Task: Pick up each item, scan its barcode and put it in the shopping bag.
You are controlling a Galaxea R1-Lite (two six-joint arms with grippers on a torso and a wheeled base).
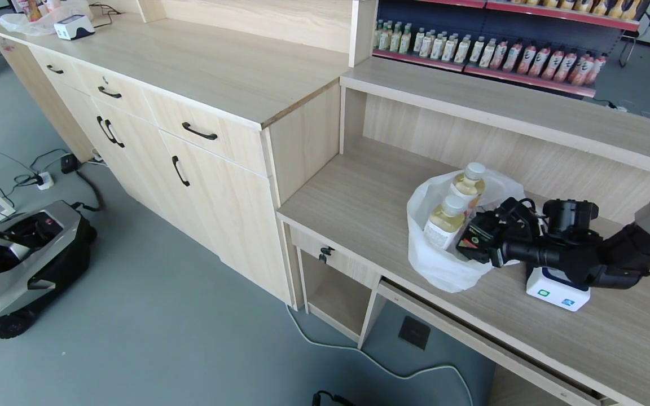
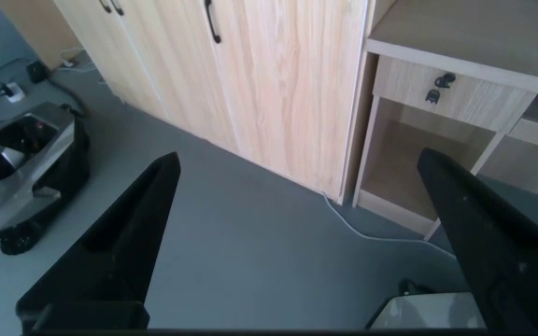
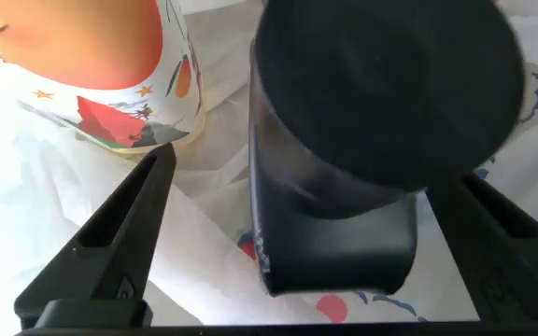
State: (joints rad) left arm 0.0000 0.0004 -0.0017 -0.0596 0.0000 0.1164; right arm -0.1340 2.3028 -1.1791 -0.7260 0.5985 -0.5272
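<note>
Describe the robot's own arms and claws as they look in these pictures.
The right arm is glossy black, built of rounded cylindrical segments, with dark cabling near the wrist. The left claw has two plain matte black fingers, wedge-shaped and tapering to narrow tips.

Head high; right wrist close; both see bag

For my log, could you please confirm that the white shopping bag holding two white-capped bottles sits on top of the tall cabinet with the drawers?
Not quite: the shopping bag with its two white-capped bottles sits on the lower desk beside that cabinet, not on top of it, as the head view shows.
</note>
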